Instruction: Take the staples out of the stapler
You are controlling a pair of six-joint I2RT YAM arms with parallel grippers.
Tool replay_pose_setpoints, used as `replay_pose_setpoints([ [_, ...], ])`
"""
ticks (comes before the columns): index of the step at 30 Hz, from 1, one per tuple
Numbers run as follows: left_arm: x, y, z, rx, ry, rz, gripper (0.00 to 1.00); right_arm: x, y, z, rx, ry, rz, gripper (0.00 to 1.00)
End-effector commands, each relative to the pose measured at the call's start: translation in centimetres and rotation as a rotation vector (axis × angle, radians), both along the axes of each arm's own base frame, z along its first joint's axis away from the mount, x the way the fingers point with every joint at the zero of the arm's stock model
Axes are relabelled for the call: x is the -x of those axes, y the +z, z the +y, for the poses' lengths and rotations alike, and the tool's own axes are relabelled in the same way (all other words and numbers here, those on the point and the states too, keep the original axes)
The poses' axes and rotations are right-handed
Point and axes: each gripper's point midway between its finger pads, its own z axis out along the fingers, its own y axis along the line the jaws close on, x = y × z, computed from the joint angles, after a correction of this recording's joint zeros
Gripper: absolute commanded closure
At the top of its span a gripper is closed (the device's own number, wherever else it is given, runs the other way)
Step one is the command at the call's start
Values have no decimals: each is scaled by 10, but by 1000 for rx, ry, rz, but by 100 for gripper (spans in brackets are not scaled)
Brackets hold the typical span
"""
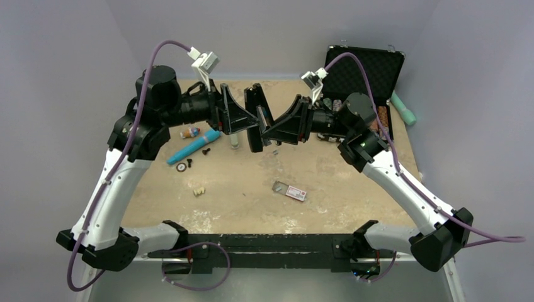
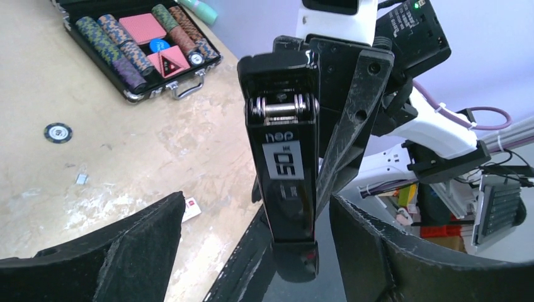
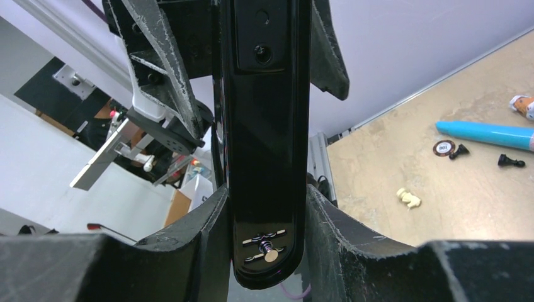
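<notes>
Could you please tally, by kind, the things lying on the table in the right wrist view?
blue pen: 1
poker chip: 1
small black pieces: 2
small cream piece: 1
small labelled container, cut off by the picture's edge: 1
Total: 6

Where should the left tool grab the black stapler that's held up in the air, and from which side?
Probably the near end of the glossy black stapler, below its white label, pinched across the two long parallel sides. Come straight on from the left: the open left tool straddles that end, while the right tool clamps the stapler's other arm near the same end.
</notes>
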Motion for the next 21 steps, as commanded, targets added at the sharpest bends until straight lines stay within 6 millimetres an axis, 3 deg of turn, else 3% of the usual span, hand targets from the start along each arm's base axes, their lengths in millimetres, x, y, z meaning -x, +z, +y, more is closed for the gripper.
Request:
replay_pose_setpoints([
  [1, 0, 21, -14, 106, -59, -16, 14, 21, 52, -12, -115, 20, -135, 100],
  [7, 1, 17, -24, 115, -85, 0, 18, 21, 56, -11, -128, 24, -135, 100],
  [10, 1, 13, -28, 117, -88, 11, 25, 21, 55, -10, -123, 33, -136, 100],
  [15, 2, 14, -32, 131, -84, 10, 49, 23, 52, -10, -118, 43, -135, 100],
  [16, 2, 16, -33, 132, -81, 7, 58, 23, 53, -10, -119, 45, -135, 100],
  [19, -2, 14, -32, 128, -52, 15, 99, 23, 53, -10, -118, 52, -134, 100],
  [21, -6, 12, -30, 123, -26, 23, 100, 23, 52, -9, -114, 54, -130, 100],
])
